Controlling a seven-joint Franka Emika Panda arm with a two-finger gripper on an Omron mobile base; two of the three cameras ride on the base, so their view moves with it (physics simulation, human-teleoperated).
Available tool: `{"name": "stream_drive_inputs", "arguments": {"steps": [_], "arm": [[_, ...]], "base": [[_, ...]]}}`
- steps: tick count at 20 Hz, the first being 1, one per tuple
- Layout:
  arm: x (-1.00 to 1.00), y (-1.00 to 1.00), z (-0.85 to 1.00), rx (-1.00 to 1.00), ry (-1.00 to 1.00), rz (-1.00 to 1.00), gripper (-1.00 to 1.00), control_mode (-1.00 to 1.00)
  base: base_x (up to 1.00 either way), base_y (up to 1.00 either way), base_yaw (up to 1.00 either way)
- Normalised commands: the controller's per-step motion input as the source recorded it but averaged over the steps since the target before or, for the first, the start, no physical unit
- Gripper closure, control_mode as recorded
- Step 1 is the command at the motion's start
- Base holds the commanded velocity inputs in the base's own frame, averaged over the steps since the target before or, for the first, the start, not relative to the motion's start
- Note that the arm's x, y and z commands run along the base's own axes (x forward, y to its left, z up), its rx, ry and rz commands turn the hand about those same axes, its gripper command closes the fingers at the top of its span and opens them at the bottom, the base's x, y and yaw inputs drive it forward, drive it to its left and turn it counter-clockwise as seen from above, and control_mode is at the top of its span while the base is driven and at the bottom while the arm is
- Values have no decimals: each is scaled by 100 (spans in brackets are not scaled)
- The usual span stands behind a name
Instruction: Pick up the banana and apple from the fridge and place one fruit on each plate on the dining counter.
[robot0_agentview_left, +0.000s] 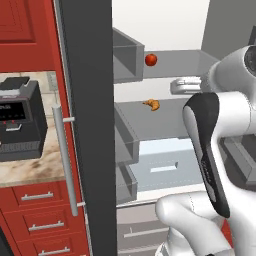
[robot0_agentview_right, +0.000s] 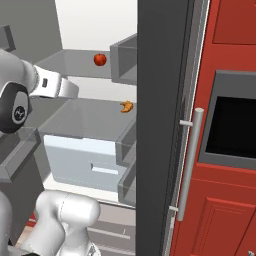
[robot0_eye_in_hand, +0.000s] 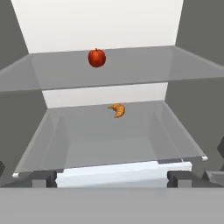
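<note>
The fridge (robot0_agentview_left: 87, 125) stands open, its dark grey door (robot0_agentview_right: 160, 125) swung aside. The apple (robot0_eye_in_hand: 96, 57), round and glossy red, rests on the upper pale grey shelf (robot0_agentview_left: 150, 60) (robot0_agentview_right: 100, 59). My gripper (robot0_eye_in_hand: 112, 173) is open in front of the shelves, below and short of the apple, with nothing between its fingers. The white hand (robot0_agentview_left: 187, 86) reaches in at the height of the shelf gap. The banana, the plates and the dining counter are out of view.
An orange-brown lumpy item (robot0_eye_in_hand: 117, 110) lies on the lower shelf (robot0_agentview_left: 152, 104) (robot0_agentview_right: 127, 106). A white drawer (robot0_agentview_left: 165, 165) sits below it. Grey door bins (robot0_agentview_left: 125, 55) flank the opening. A dark appliance (robot0_agentview_left: 20, 120) stands on the side counter; a built-in oven (robot0_agentview_right: 230, 125) is on the right.
</note>
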Motion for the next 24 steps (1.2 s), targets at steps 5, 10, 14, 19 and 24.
{"name": "stream_drive_inputs", "arguments": {"steps": [5,10,14,19,24], "arm": [[54,1,31,6,-8,0,-100,-100],[59,-6,17,0,3,0,-100,-100],[69,-2,-6,0,0,0,-100,-100],[73,-5,-26,0,2,1,-100,-100],[72,-7,-1,0,4,10,-100,-100]], "base": [[0,0,0],[0,0,0],[0,0,0],[0,0,0],[0,0,0]]}}
